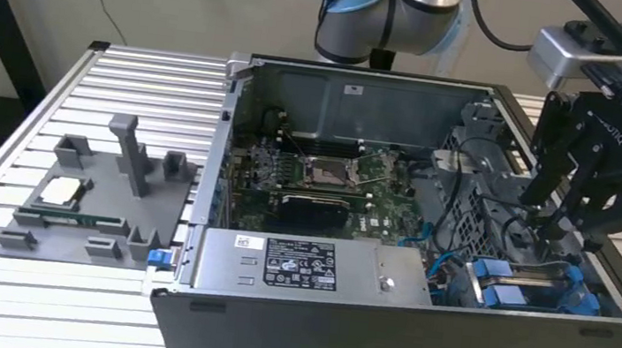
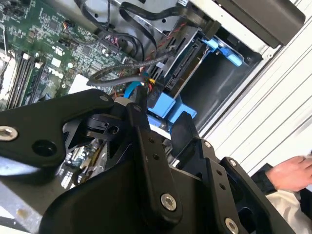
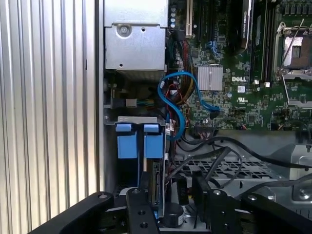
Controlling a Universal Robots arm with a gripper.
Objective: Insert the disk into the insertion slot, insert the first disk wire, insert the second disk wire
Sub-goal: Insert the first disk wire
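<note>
Open computer case [image 1: 385, 343] lies on its side on the slatted table [image 1: 133, 81]. Claw [image 1: 553, 220] hangs inside the case at the exterior view's right, over the drive corner. Its fingers stand apart at a middling width, and I can make out nothing pinched between them.

The disk [image 2: 185, 66] sits on edge in the insertion slot [image 3: 134, 119]. Its blue frame [image 2: 168, 105] lies just beyond the fingertips in the second wrist view. Seating looks done, by my reading, so the wires are the business in hand. A blue data cable [image 3: 181, 105] loops from the motherboard [image 3: 243, 107] toward the bay, and a black wire bundle [image 2: 122, 68] crosses near it. Cannot tell whether either is plugged into the disk.

Handling notes (judgement, not observation):
- **Disk:** rigid and dense for its bulk, with smooth metal faces that are likely slippery. It is shock-shy. Best taken across the long sides of the blue frame, which should give a little, keeping off the label and the connector edge.
- **Wires:** limp but springy, so a bent run will tug back on its plug. Take the hard plug body, never the cord. The plug is probably keyed, and its thin plastic tongue could snap if pushed in askew.

Grey power-supply box [image 1: 300, 266] stands beside the bay. A person's hand [image 2: 292, 173] shows beyond the case wall, well apart from the claw.
</note>
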